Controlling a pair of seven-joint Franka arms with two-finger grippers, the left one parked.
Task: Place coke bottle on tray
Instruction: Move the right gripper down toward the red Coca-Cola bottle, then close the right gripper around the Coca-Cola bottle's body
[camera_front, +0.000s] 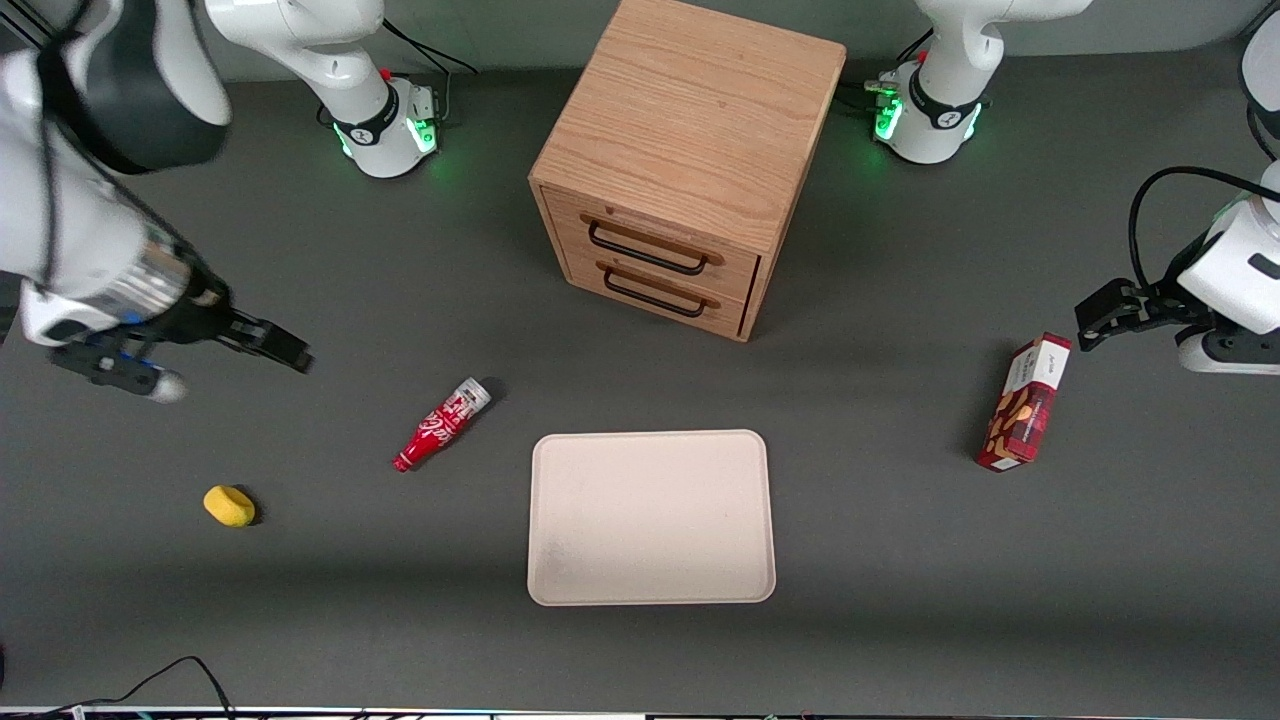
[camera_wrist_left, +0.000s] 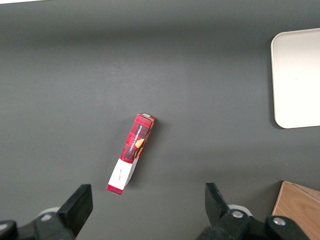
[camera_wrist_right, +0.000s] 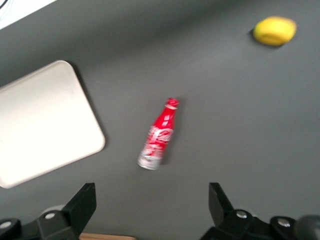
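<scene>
Front view showed the coke bottle (camera_front: 441, 424) lying on its side on the matte dark grey table (camera_front: 900, 560), a slim glossy red bottle with white script, silver-grey base end and red cap. It was not on the tray, just beside it. Gripper (camera_front: 285, 348) hung above the table toward the working arm's end, well apart from the bottle, which lay nearer the front camera than the gripper. Right wrist view had the black fingers (camera_wrist_right: 82, 202) spread wide, nothing between them, with the bottle (camera_wrist_right: 158, 135) under the gap. Tray (camera_front: 651, 517) was flat, cream, rectangular with rounded corners and a low rim, nothing on it, farther from the gripper than the bottle. Small yellow rounded lump (camera_front: 229, 505) lay nearer the front camera than the gripper. Oak-grain wooden drawer cabinet (camera_front: 688, 160) with two dark metal handles stood mid-table. Red-plaid snack box (camera_front: 1024, 403) lay toward the parked arm's end.
</scene>
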